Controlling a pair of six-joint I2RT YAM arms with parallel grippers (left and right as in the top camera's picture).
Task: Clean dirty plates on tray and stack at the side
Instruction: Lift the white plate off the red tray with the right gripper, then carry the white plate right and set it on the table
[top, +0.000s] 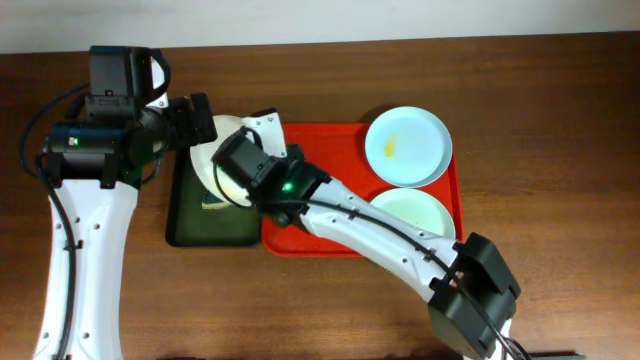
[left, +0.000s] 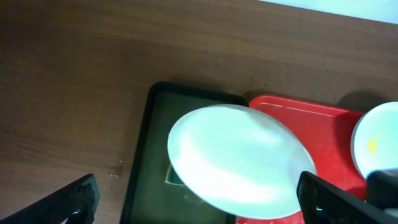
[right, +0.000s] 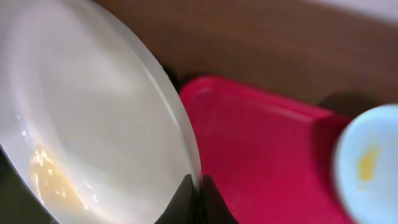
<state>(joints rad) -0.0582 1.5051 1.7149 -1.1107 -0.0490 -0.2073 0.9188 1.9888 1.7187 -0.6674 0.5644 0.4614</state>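
**Overhead**
- Counter (top: 560, 300): brown wood.
- Red tray (top: 340, 150): ctr-right of counter, 2 plates lying on its right half.
- Pale blue plate (top: 407, 147): flat, upper-right corner of red tray, yellow smear (top: 390, 147) near ctr.
- Mint plate (top: 410, 210): flat, lower right of red tray, just below the blue one, partly under right arm.
- Green tray (top: 190, 215): just beside red tray's left edge.
- White plate (top: 212, 160): off the red tray, over upper part of green tray.
- Right end effector (top: 240, 165): at white plate's right side; jaws hidden by the wrist here.
- Left end effector (top: 203, 122): just beside the plate's upper-left rim.

**Left wrist**
- Left end effector (left: 196, 199): fingers (left: 74, 199) spread wide, gripping nothing.
- White plate (left: 239, 162): tilted, raised over green tray (left: 143, 155).
- Red tray (left: 298, 115): right of green tray. Pale blue plate (left: 376, 140) at frame edge.

**Right wrist**
- Right end effector (right: 198, 193): fingertips pressed together, pinching the white plate's rim.
- White plate (right: 81, 112): tilted, yellow smear (right: 50, 174) lower left.
- Red tray (right: 261, 149): beyond the plate. Pale blue plate (right: 367, 162) on it, blurred.
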